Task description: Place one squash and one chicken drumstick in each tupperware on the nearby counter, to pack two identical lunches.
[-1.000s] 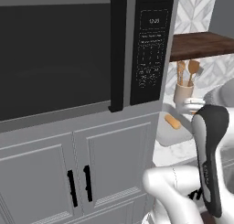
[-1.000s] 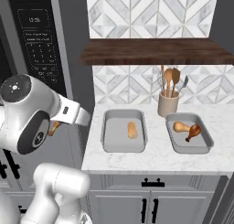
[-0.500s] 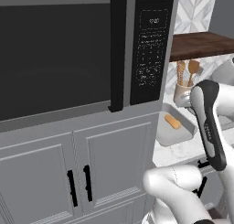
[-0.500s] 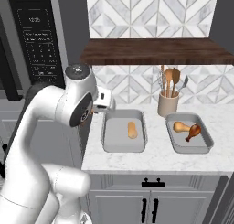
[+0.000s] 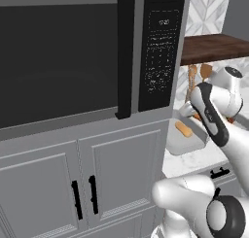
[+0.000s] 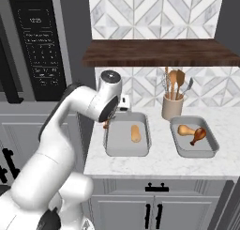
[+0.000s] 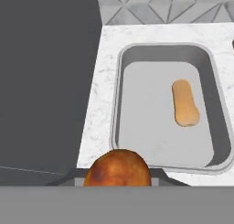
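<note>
Left base cam sits behind me on my left, close to the microwave (image 5: 87, 62), facing forward; the counter (image 5: 194, 159) is squeezed into the frame's right edge. Right base cam looks forward and down from my right, farther back, counter (image 6: 159, 158) centered. Hand cam looks steeply down, near the left tupperware (image 7: 114, 109). All three share that tupperware (image 6: 108, 144) and its long squash (image 7: 185, 103).

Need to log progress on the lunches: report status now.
Gripper shut on chicken drumstick, at the left tupperware. Squash already inside. Right tupperware packed. Nothing in the way.
</note>
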